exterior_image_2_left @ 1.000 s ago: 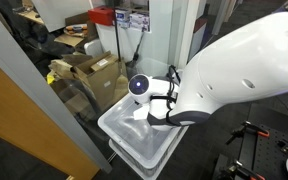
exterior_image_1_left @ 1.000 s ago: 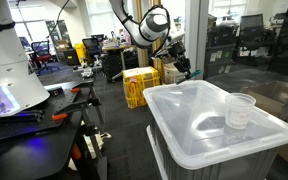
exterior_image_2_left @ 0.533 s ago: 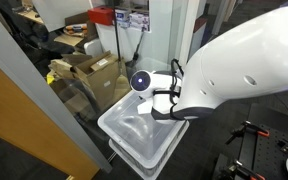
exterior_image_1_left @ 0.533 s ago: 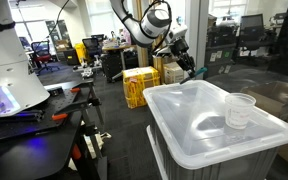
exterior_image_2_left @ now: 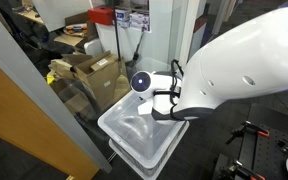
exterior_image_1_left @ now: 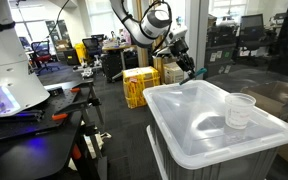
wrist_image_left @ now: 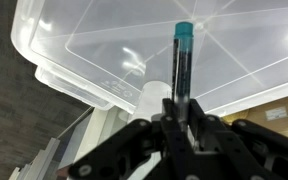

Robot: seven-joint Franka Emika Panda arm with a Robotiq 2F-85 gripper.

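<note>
In the wrist view my gripper [wrist_image_left: 180, 112] is shut on a slim dark marker [wrist_image_left: 182, 70] with a teal cap, which stands up between the fingers. Past the marker lies the translucent lid of a plastic bin [wrist_image_left: 94, 45], and a clear plastic cup [wrist_image_left: 150, 96] is partly hidden behind the fingers. In an exterior view the gripper [exterior_image_1_left: 185, 62] hangs above the far edge of the bin lid [exterior_image_1_left: 189, 125], and the cup [exterior_image_1_left: 240, 110] stands upright near the lid's right side. In an exterior view the big white arm [exterior_image_2_left: 239, 70] hides the fingers above the bin [exterior_image_2_left: 134, 138].
Yellow crates [exterior_image_1_left: 137, 85] stand on the floor behind the bin. A dark workbench [exterior_image_1_left: 34, 115] with tools is to the side. Cardboard boxes [exterior_image_2_left: 89, 72] sit behind a glass pane [exterior_image_2_left: 24, 90] close to the bin.
The gripper has moved slightly sideways with the marker still held, and is still moving slowly. The cup and bin have not moved.
</note>
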